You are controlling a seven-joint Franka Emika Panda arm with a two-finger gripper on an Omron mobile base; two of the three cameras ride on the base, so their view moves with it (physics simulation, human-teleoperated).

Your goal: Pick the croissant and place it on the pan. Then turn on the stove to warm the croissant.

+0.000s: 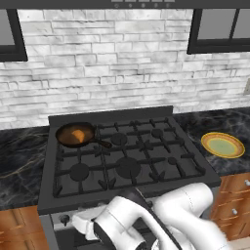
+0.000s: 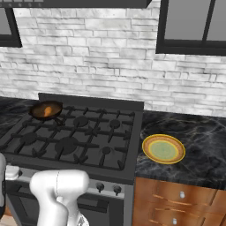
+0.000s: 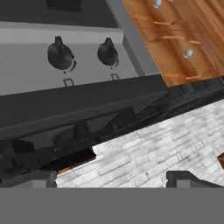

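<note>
- The croissant (image 1: 77,135) lies inside the pan (image 1: 73,135) on the stove (image 1: 127,156), back-left burner.
- The pan's handle points right, toward the front.
- The gripper (image 3: 111,177), jaws wide apart and holding nothing, faces 2 knobs (image 3: 60,54).

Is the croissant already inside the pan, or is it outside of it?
Inside. The croissant lies as an orange lump within the rim of the pan, which sits on the back left burner of the stove.
</note>
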